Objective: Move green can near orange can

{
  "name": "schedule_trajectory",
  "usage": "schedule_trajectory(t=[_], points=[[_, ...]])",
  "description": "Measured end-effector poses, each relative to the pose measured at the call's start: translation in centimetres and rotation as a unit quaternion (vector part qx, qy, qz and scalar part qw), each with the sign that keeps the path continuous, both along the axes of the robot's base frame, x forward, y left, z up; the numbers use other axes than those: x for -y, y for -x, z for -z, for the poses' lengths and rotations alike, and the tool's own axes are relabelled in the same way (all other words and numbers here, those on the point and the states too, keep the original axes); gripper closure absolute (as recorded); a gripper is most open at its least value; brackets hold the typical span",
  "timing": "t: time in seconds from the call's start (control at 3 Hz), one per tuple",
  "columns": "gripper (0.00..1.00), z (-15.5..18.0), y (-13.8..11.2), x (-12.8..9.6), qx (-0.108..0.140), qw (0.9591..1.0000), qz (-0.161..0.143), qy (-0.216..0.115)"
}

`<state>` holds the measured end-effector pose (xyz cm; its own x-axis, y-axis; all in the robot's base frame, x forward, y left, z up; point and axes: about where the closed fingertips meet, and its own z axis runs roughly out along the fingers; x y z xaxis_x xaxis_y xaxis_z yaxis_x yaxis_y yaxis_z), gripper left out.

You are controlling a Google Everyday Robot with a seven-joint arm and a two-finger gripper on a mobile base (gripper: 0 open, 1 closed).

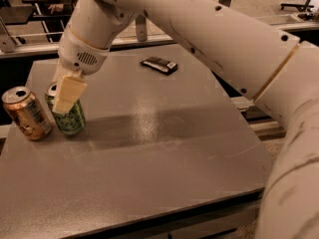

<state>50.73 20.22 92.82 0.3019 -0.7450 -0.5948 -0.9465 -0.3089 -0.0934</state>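
The green can [72, 119] stands upright on the grey table [164, 153] near its left edge. The orange can [27, 114] stands just left of it, a narrow gap between them. My gripper [61, 99] comes down from above and is opening around the green can. One cream finger [68, 93] lies across the can's front, and the other finger is hidden behind the can. The can's base looks level with the tabletop.
A small flat black object [158, 65] lies at the back middle of the table. My large white arm [209, 39] spans the upper right of the view. Shelving and a rail run behind the table's far edge.
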Motion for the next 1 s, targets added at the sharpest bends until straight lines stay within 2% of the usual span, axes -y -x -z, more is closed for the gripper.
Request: schedule_trajectory(t=[0.67,1.0], points=[[0.26,1.59,-0.16,-1.55,0.007,0.9996,-0.011,0.023],[0.0,1.67,-0.04,-1.67,0.007,0.9996,-0.012,0.023]])
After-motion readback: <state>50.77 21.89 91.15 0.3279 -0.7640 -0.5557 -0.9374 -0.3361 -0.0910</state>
